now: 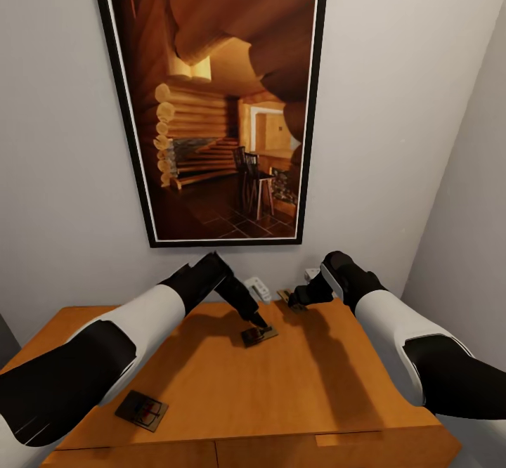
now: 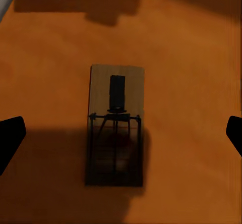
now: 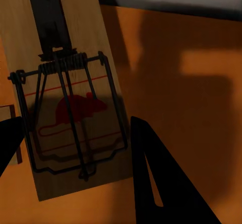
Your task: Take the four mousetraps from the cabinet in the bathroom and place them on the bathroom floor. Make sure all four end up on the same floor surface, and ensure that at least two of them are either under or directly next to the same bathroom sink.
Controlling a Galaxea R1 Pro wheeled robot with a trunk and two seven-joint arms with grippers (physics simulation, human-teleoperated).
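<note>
Both grippers are being shown by the head view over the cabinet (image 1: 211, 377) top: the left gripper (image 1: 261, 322) is being held just above a central mousetrap (image 1: 258, 335) at mid-top, and the right gripper (image 1: 299, 299) is being brought onto a rear mousetrap (image 1: 287, 296) by the back edge. A front mousetrap (image 1: 142, 410) is lying near the front-left corner; three are being counted, no fourth.

From the left wrist view, the central mousetrap (image 2: 116, 125) is being framed directly below the spread fingertips (image 2: 10, 138), its short side running across the gap between them.

From the right wrist view, the rear mousetrap (image 3: 65, 88) is being straddled by dark fingers (image 3: 156, 178); whether it is being pinched cannot be told.
</note>
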